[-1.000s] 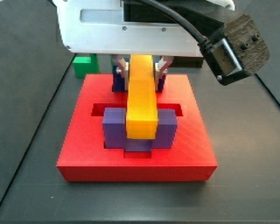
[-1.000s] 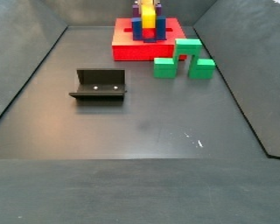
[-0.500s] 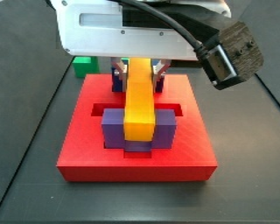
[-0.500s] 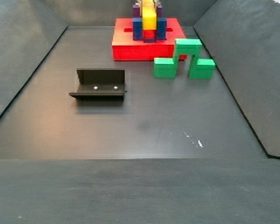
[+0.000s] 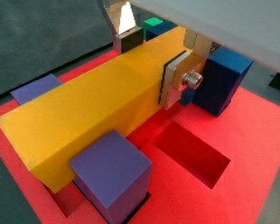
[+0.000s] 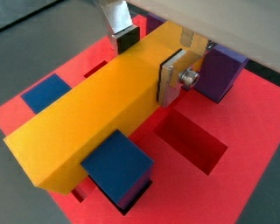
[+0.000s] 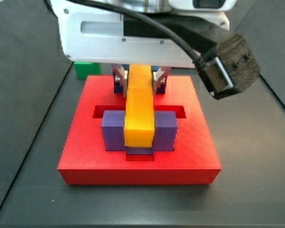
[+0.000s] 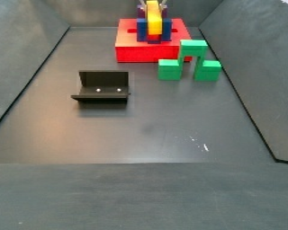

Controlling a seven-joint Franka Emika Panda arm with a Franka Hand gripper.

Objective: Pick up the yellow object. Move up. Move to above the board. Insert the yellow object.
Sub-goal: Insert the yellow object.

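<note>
Hand (image 6: 152,54) pinching the bar (image 6: 101,114) at its far end, over the board (image 7: 139,156). Bar now down between the posts (image 7: 166,132), lower than a moment ago. Nearly in; letting go likely next.

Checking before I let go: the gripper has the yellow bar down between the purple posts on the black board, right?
Not quite: the board is red, not black, as a side view shows. The rest holds: the gripper is shut on the yellow bar, which lies between the purple posts on that board. In both wrist views a finger presses the bar's side.
</note>
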